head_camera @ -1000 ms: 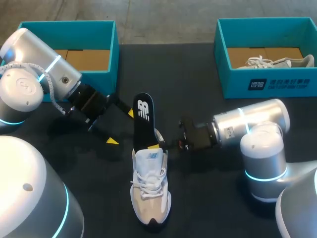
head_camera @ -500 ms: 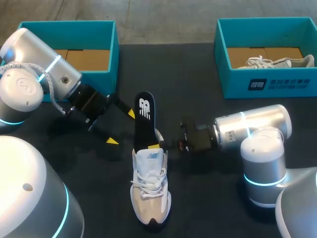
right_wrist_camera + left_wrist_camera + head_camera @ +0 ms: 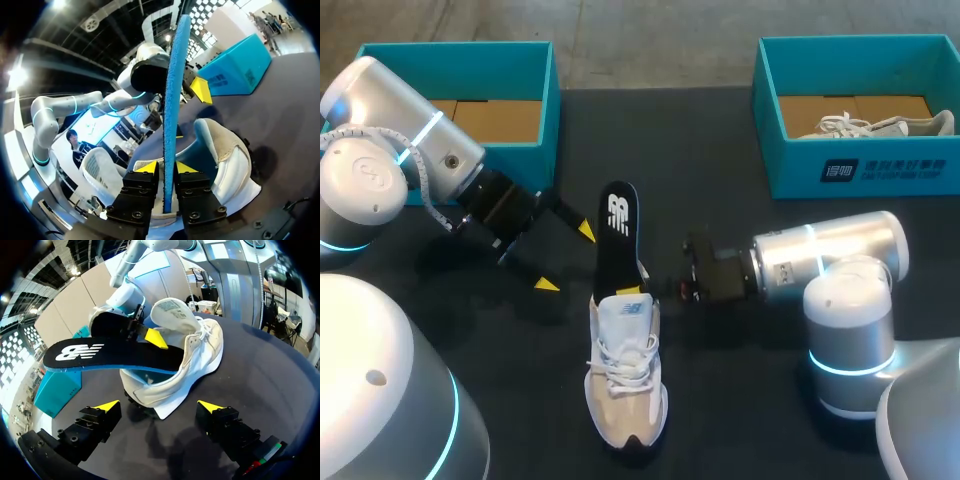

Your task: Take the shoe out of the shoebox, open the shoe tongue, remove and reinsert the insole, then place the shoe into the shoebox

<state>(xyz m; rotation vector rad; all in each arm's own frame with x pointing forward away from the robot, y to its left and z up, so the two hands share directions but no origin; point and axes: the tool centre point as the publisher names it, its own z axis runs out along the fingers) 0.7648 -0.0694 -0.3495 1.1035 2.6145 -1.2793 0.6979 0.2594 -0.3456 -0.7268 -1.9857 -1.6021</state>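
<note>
Between the right gripper's [image 3: 166, 168] yellow-tipped fingers stands a black insole [image 3: 617, 235], pinched flat from both sides with the jaws drawn narrow around it; from that wrist its blue underside shows edge-on, rising straight up out of the grip. The insole's lower end reaches down into the heel opening of a white and beige shoe [image 3: 625, 370], and the rest slants up and away toward the far side, white logo facing up. The shoe sits on its sole on the dark table [image 3: 730, 410], near the middle, toe toward the near edge and heel toward the far side, laces loose and the tongue [image 3: 172, 312] lifted up. The right arm comes in low from the right, level with the shoe's heel. Left of the insole, and apart from it, hangs the left gripper [image 3: 566, 258], its jaws spread wide with nothing between them; from its own wrist the heel of the shoe and the overhanging insole lie just ahead of the two tips, touching neither. The left arm reaches in from the far left corner. Behind it, at the far left of the table, is a teal left box [image 3: 500, 58] with its brown cardboard floor showing. At the far right, well apart from the arms, is a matching right box [image 3: 860, 172] with a second shoe [image 3: 880, 126] lying inside it.
</note>
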